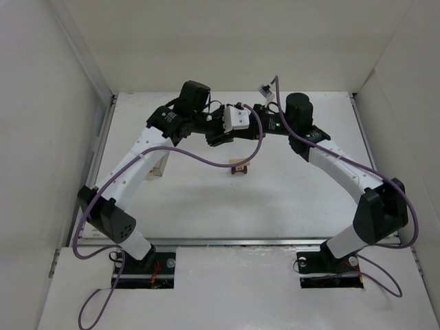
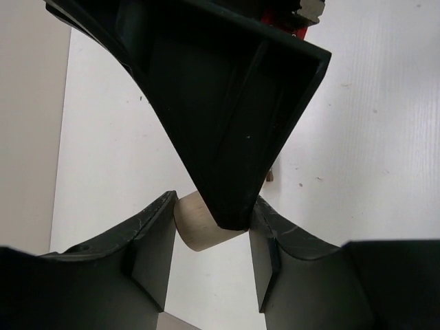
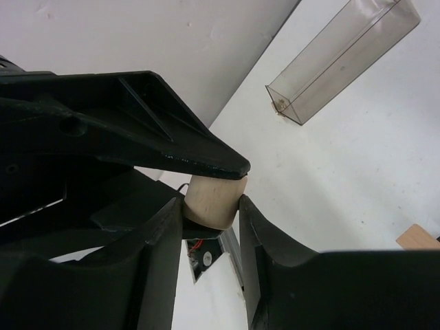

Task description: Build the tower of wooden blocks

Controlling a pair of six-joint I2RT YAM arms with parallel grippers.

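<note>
Where the two arms meet above the far middle of the table (image 1: 206, 206), a pale wooden peg (image 3: 213, 196) is gripped by both at once. The right gripper (image 3: 210, 203) is closed on the peg's round sides, with one black finger pressed to each side. The left gripper (image 2: 213, 206) is clamped on it end to end. In the right wrist view one of its fingers (image 3: 172, 148) is laid flat across the upper end, and the other is seen as a dark shape just beneath the lower end. In the left wrist view one end of the peg is hidden by a right finger crossing in front. The peg is held off the table. The wood block tower (image 1: 240, 167), a tiny stack of dark brown and pale pieces, is set on the table nearer than the grippers and well apart from them. A clear plastic box (image 1: 159, 165) is seen lying to the left of the tower, partly beneath the left arm.
</note>
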